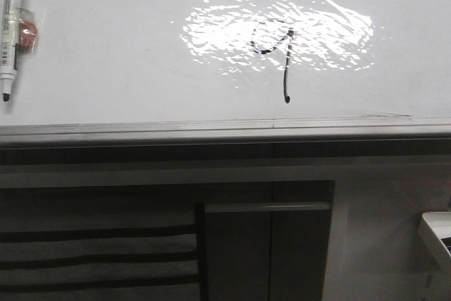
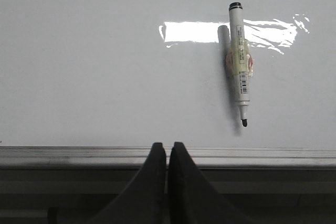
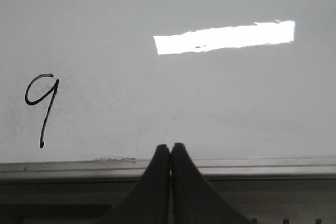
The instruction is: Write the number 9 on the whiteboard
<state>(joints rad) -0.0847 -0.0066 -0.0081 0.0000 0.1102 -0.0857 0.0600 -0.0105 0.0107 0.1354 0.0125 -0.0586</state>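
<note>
One digit: the number 9 (image 1: 276, 58) stood complete on the whiteboard (image 1: 127, 68), drawn in black with a thin open loop and a long straight tail that ended in a dot.
Digit position: it lay partly within the bright rippled glare patch (image 1: 331, 29) in the front view, its tail running down toward the grey edge strip (image 1: 211, 130) but stopping short of it.
Marker: the marker (image 1: 10, 29) lay flat on the whiteboard at the far left of the front view, uncapped, tip toward the edge strip, well apart from the digit; a band of tape (image 2: 239, 61) wrapped its barrel.
Left fingers: the left gripper (image 2: 167, 153) showed its fingers pressed together on nothing, poised over the edge strip, near the marker but not touching it.
Right fingers: the right gripper (image 3: 170, 153) likewise had its fingers closed and empty, at the board's edge, to one side of the digit.
Step in hand: judged as the close of the task, with writing done and the marker set down.
Doing it well: both arms were best kept clear of the wet ink, and any retreat was best made away from the board so that neither the stroke nor the marker was brushed.
</note>
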